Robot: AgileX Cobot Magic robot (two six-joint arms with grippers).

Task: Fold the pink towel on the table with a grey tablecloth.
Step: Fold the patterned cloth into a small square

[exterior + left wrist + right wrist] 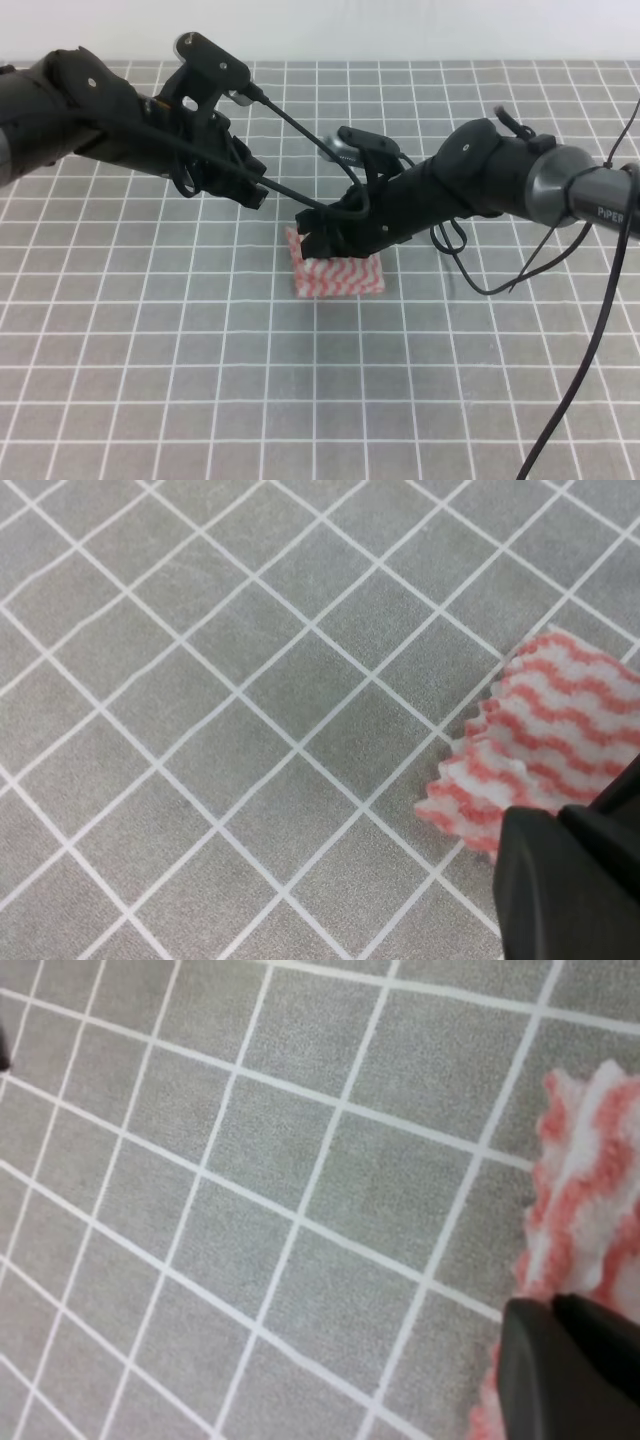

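The pink towel (340, 275) lies folded into a small rectangle in the middle of the table with a grey tablecloth (200, 380). My right gripper (308, 237) is at the towel's back left corner, and its jaws look shut on the towel's edge. In the right wrist view the towel (590, 1180) runs under the closed right gripper (560, 1360). My left gripper (262, 195) hovers shut about a grid cell to the left of and behind the towel. In the left wrist view the towel's scalloped corner (560, 730) shows just past the left gripper (565, 880).
Black cables (520, 280) hang from the right arm over the table to the right of the towel. Grey gridded cloth spreads on every side of the towel.
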